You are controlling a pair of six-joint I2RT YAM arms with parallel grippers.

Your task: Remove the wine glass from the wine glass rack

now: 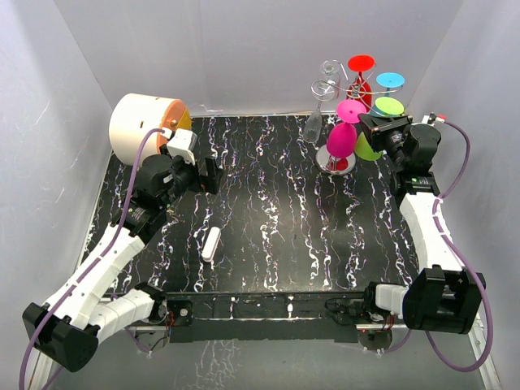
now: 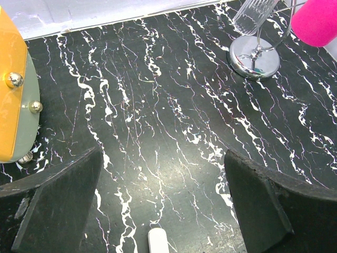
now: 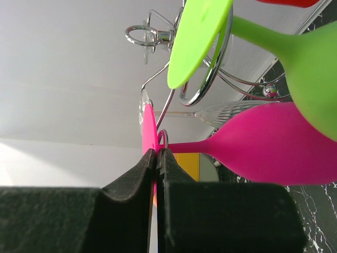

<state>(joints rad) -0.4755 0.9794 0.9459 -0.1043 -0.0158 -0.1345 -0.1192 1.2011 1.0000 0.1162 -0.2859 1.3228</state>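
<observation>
The wine glass rack [image 1: 334, 163] stands at the back right, a silver wire stand with a round shiny base [image 2: 254, 58] and scroll arms [image 3: 202, 87]. Several glasses hang on it upside down by their feet. The pink wine glass [image 1: 341, 140] hangs on the near side, its bowl [image 3: 268, 142] large in the right wrist view. My right gripper [image 3: 158, 154] is shut on the thin edge of its pink foot disc [image 3: 148, 126]. A green glass [image 3: 310, 63] hangs beside it. My left gripper [image 2: 163, 205] is open over bare tabletop at the left.
A clear ribbed glass [image 1: 315, 122] hangs on the rack's left side, with red [image 1: 361, 62] and blue [image 1: 390, 80] feet on top. A cream drum with an orange face [image 1: 142, 126] lies at the back left. A small white oblong [image 1: 211, 244] lies mid-table.
</observation>
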